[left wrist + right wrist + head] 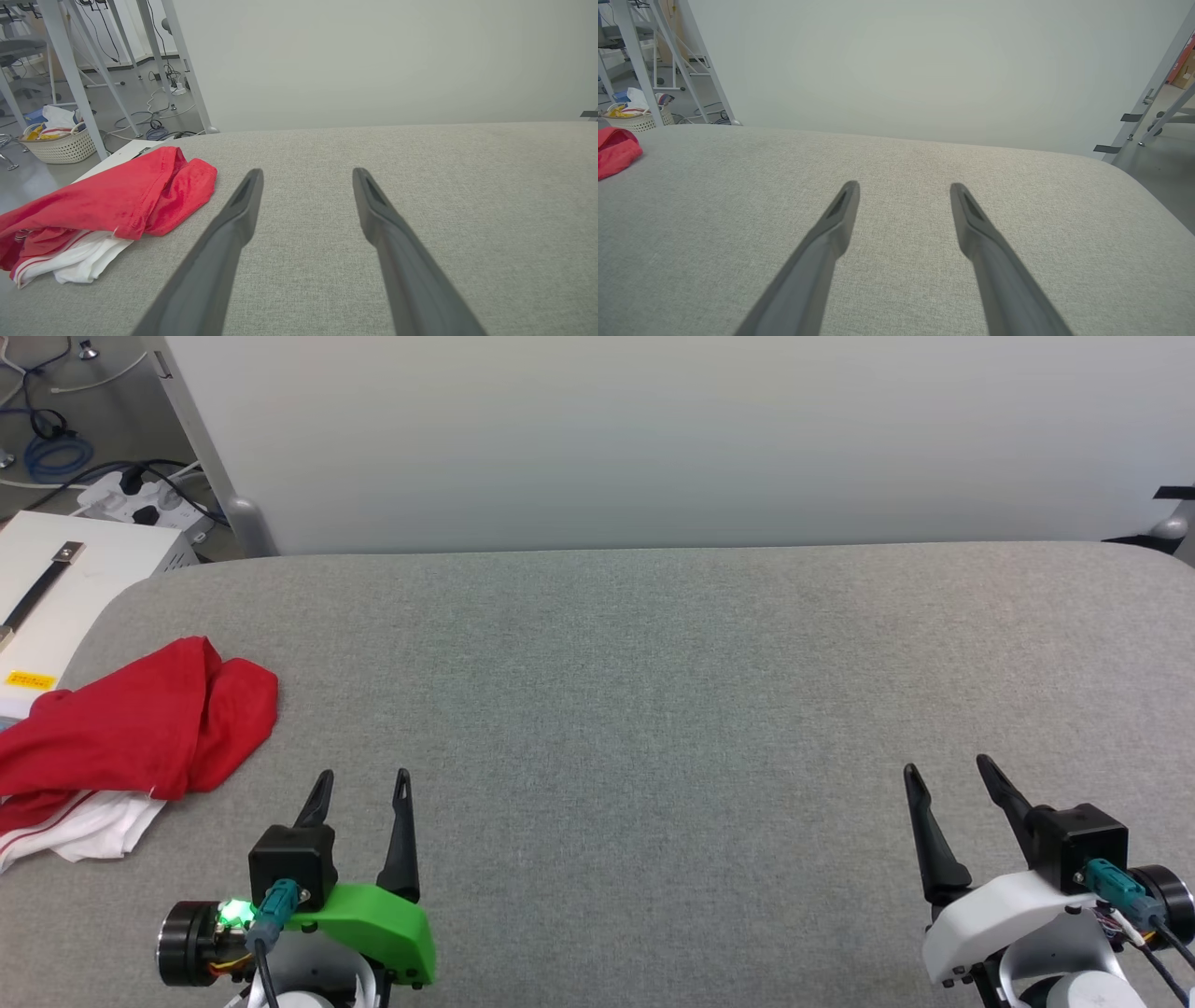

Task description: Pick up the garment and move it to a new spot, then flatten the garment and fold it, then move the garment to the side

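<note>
1. The table [653, 709] is covered in grey cloth with a fine, even weave. Its surface is flat and its far corners are rounded.
2. The garment [140, 728] lies bunched at the table's left edge, towards the near side. It is soft red fabric rolled loosely over itself in thick folds. A crumpled white part with thin red stripes pokes out from under its near side. Any print on it is hidden in the folds.
3. The left gripper [363, 775] has two long, dark, matte fingers that taper to narrow tips, each with a slotted recess. They sit on a glossy green plastic mount. The fingers are spread wide with bare table between them, just right of the garment and not touching it.
4. The right gripper [948, 765] has the same dark fingers on a smooth white shell. It sits over the table's right side, well apart from the garment, and is spread wide and empty.
5. A plain, pale panel [653, 439] stands behind the table.
6. Left of the table are a white box [65, 579] with a dark strap, a power strip [140, 504] with tangled cables, and a white lattice basket [60, 144].
</note>
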Controlling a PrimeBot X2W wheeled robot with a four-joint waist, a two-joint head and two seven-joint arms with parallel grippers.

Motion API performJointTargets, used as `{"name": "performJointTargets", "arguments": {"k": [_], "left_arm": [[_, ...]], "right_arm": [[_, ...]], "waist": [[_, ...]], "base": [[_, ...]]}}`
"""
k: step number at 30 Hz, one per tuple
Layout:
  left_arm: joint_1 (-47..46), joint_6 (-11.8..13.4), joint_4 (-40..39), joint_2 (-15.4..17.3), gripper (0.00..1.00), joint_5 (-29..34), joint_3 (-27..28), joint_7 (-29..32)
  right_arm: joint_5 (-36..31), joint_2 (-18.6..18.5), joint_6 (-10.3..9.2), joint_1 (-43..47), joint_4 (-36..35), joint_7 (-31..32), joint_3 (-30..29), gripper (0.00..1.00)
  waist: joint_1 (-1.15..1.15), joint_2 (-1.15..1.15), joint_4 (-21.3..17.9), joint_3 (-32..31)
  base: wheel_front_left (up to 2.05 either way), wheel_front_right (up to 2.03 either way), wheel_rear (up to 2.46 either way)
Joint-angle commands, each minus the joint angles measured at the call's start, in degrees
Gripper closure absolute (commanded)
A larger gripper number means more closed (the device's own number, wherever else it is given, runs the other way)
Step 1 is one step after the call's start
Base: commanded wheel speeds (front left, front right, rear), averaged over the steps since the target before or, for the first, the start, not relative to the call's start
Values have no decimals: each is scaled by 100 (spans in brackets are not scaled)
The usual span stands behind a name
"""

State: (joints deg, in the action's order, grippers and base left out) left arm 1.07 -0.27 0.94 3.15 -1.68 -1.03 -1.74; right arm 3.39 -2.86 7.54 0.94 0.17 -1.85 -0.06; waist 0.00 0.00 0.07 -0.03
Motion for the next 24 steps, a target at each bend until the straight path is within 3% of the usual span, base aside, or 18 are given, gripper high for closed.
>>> {"name": "performJointTargets", "arguments": {"k": [1, 24], "left_arm": [[-87, -32, 12, -4, 0, -48, -12, -60], [-189, -160, 209, -9, 0, -259, -92, -334]], "right_arm": [[101, 0, -1, 2, 16, -66, -15, 0], [444, -1, -2, 50, 2, -326, -162, 0]], "waist": [[0, 0, -1, -1], [0, 0, -38, 6]], "base": [[0, 0, 0], [0, 0, 0]]}}
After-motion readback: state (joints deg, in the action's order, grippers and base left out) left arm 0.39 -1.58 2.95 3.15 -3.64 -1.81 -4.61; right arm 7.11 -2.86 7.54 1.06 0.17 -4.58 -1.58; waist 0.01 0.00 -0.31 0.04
